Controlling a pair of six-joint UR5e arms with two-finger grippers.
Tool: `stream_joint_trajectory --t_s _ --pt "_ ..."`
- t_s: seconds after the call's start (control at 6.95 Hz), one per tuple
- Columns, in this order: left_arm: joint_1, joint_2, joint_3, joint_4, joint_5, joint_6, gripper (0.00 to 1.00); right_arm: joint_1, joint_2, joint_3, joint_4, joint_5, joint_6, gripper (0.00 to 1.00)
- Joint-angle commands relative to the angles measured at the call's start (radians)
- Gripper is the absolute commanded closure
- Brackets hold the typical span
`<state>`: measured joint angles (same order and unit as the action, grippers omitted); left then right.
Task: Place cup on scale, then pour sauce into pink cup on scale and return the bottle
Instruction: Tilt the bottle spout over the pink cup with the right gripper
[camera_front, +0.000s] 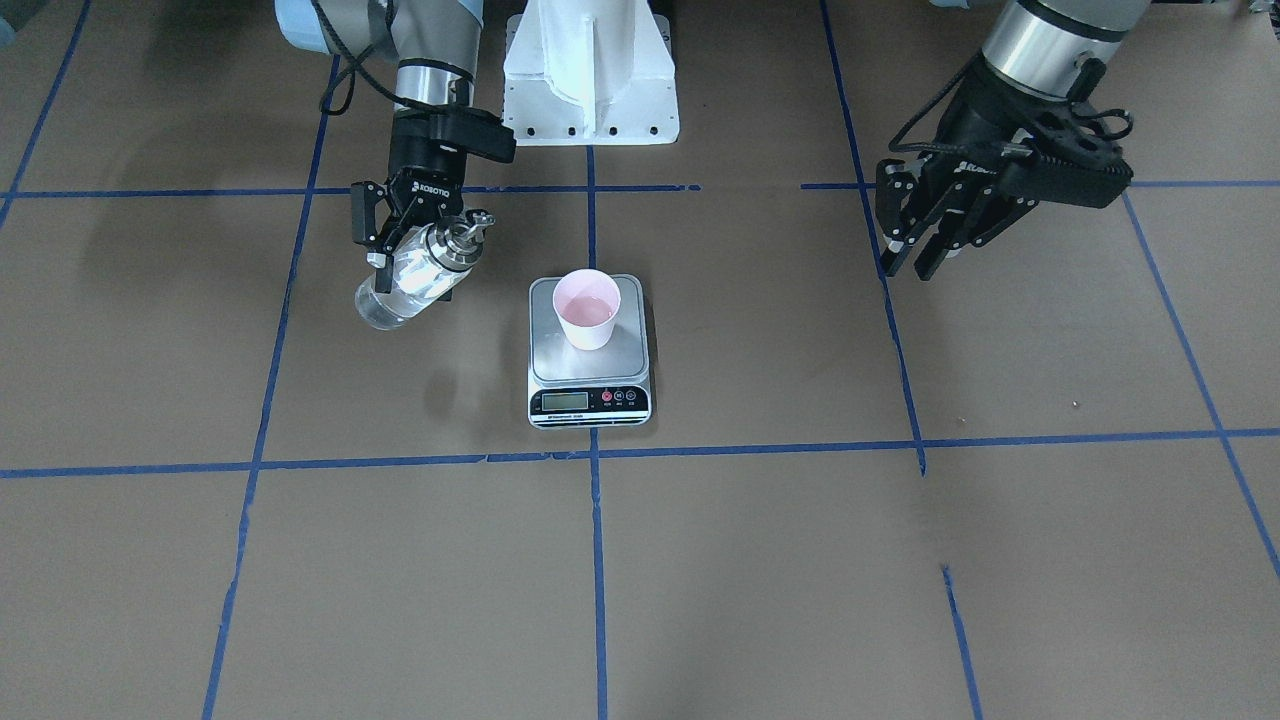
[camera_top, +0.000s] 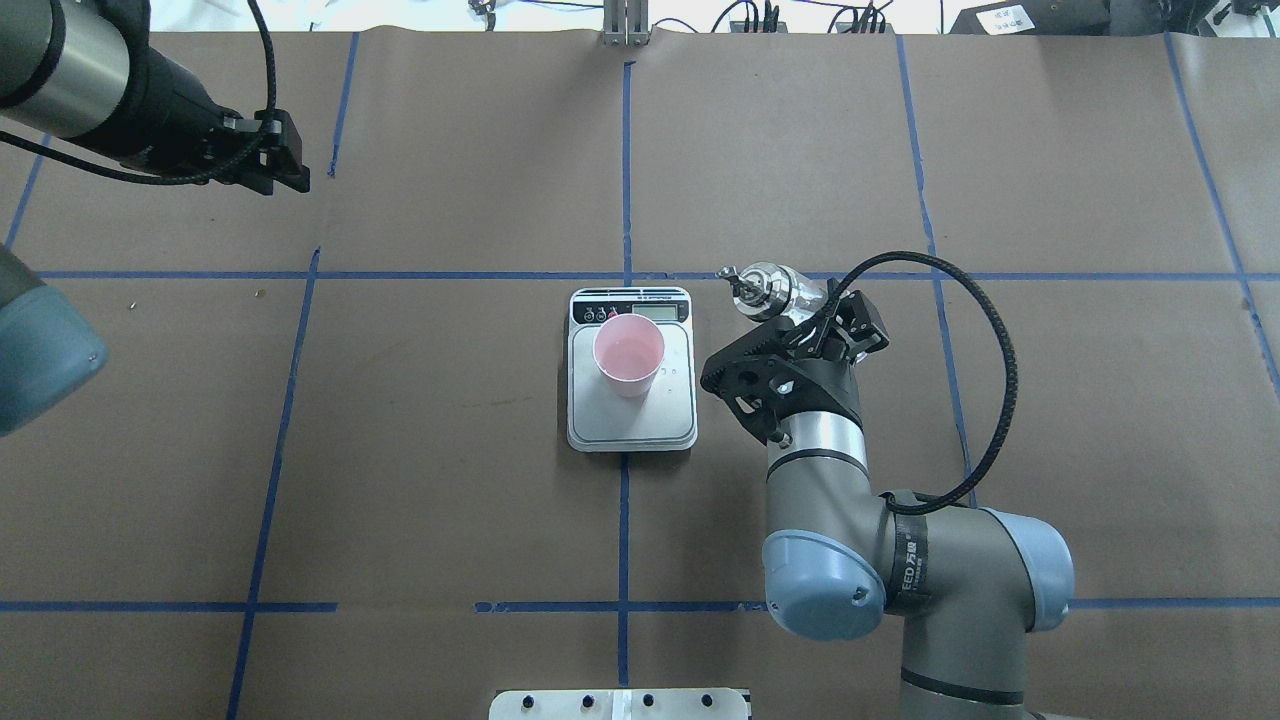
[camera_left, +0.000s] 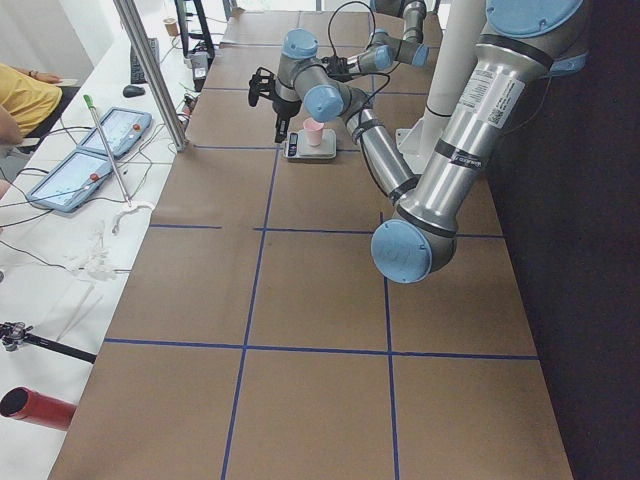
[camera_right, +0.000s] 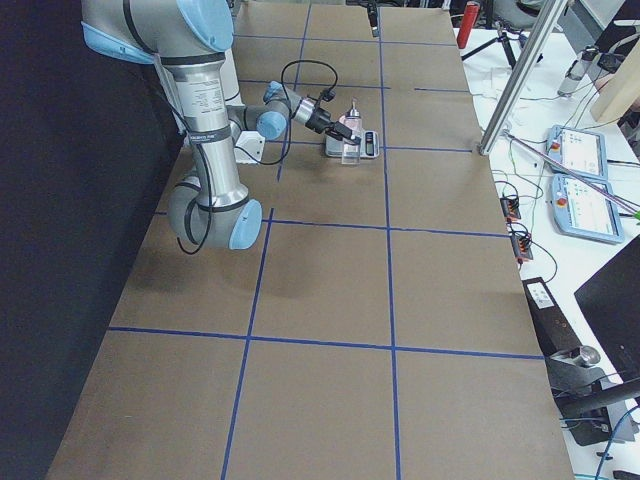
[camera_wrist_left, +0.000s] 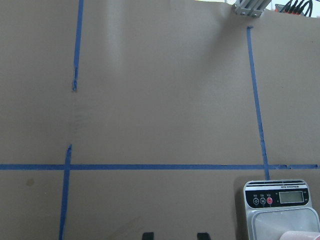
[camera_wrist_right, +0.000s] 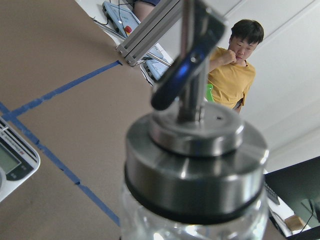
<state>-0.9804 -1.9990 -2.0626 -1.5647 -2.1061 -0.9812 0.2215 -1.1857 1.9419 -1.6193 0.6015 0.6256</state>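
Observation:
The pale pink cup (camera_front: 587, 310) (camera_top: 628, 355) stands upright on the silver scale (camera_front: 590, 400) (camera_top: 630, 432) at the table's middle, with a faint wet sheen inside. My right gripper (camera_front: 405, 255) (camera_top: 800, 335) is shut on the clear glass bottle (camera_front: 415, 275) (camera_top: 775, 288), which hangs beside the scale, off the table and tilted with its silver pourer cap (camera_wrist_right: 195, 165) uppermost. Clear sauce shows in the bottle's lower end. My left gripper (camera_front: 925, 245) hangs open and empty well off to the scale's other side; its wrist view shows the scale's display (camera_wrist_left: 292, 197).
Blue tape lines (camera_front: 595, 560) divide the brown table into squares. The white robot base mount (camera_front: 590, 70) stands behind the scale. A person in a yellow shirt (camera_wrist_right: 232, 75) sits past the table's far edge, near tablets (camera_left: 75, 180) and an aluminium post (camera_left: 150, 70).

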Motion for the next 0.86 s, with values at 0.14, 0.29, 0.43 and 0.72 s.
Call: stream_joint_trajectory --t_s 0.14,0.29,0.43,0.72 --pt "-0.009 0.006 -0.002 0.0 -0.009 0.007 0.59 -0.002 0.087 -0.081 -0.135 -0.066 -0.287 1.0" --pt "-0.007 0.006 -0.002 0.0 -0.011 0.007 0.59 0.002 0.115 -0.119 -0.139 -0.075 -0.3 1.0" --pt "-0.007 0.006 0.001 0.0 -0.009 0.007 0.59 0.006 0.12 -0.159 -0.137 -0.084 -0.3 1.0" --pt "-0.007 0.006 -0.001 0.0 -0.009 0.007 0.58 0.007 0.123 -0.169 -0.131 -0.095 -0.302 1.0"
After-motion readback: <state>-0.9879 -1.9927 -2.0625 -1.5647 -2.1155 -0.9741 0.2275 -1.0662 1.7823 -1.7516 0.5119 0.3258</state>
